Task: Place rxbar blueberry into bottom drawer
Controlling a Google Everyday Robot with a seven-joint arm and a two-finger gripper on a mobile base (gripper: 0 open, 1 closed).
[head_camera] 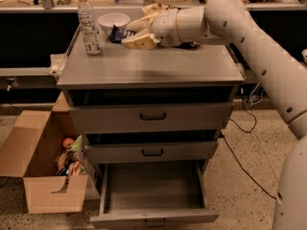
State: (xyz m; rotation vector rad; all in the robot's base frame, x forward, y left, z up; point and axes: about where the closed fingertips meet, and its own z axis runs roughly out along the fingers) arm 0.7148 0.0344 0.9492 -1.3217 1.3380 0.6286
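The rxbar blueberry (118,33), a dark navy wrapper, is held above the grey cabinet top (148,66) just right of the white bowl. My gripper (129,33) reaches in from the right at the bar's right end. Its fingers (138,43) are closed on the bar, one above and one below the bar's end, and the bar is raised off the top. The bottom drawer (153,216) is pulled out toward me, and nothing shows inside it. The two shallower drawers above it are partly open.
A water bottle (88,24) and a white bowl (113,21) stand at the cabinet's back left. A crumpled chip bag (154,7) lies behind my gripper. An open cardboard box (45,169) with several items sits on the floor, left. A cable (242,164) runs across the floor at the right.
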